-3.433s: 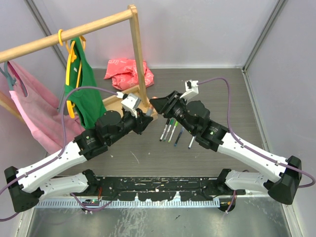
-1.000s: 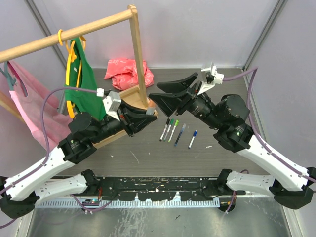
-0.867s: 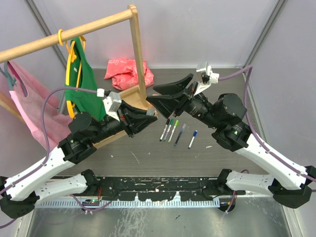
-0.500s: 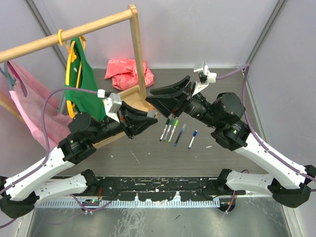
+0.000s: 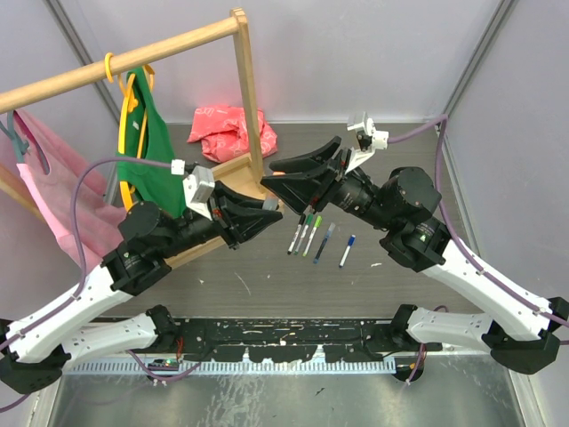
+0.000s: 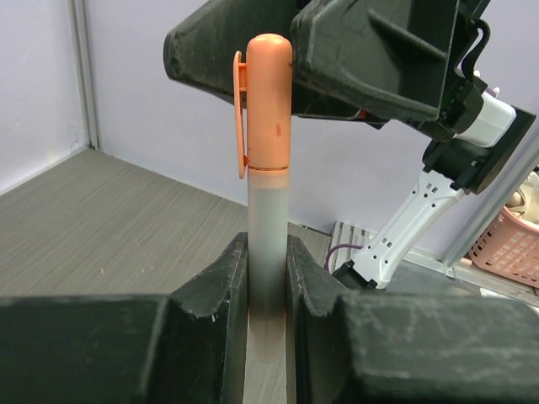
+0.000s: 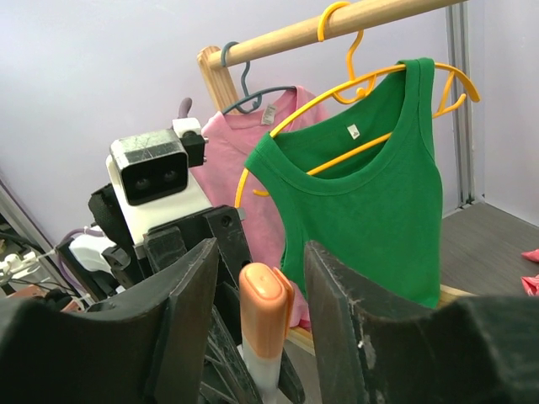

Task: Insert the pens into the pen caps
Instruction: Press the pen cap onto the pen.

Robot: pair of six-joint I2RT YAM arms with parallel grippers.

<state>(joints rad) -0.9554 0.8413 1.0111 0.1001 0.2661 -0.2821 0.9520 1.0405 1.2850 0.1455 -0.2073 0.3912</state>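
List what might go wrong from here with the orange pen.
The right gripper straddles the orange cap with gaps on both sides; closing off-centre might tilt the pen in the left gripper.
The left gripper holds only the barrel's lower part, so a push on the cap might make it slip.
Both grippers appear close to the wooden rack post; a swing may hit it.

lower barrel of the orange-capped pen (image 6: 268, 244) buried between the left gripper's fingers (image 6: 215, 286) and cut by the bottom edge, from above almost hidden where both grippers meet, right wrist view showing only its cap (image 7: 263, 307) between the right gripper's blurred fingers (image 7: 354, 328), wooden rail (image 5: 133, 58) running off the top edge
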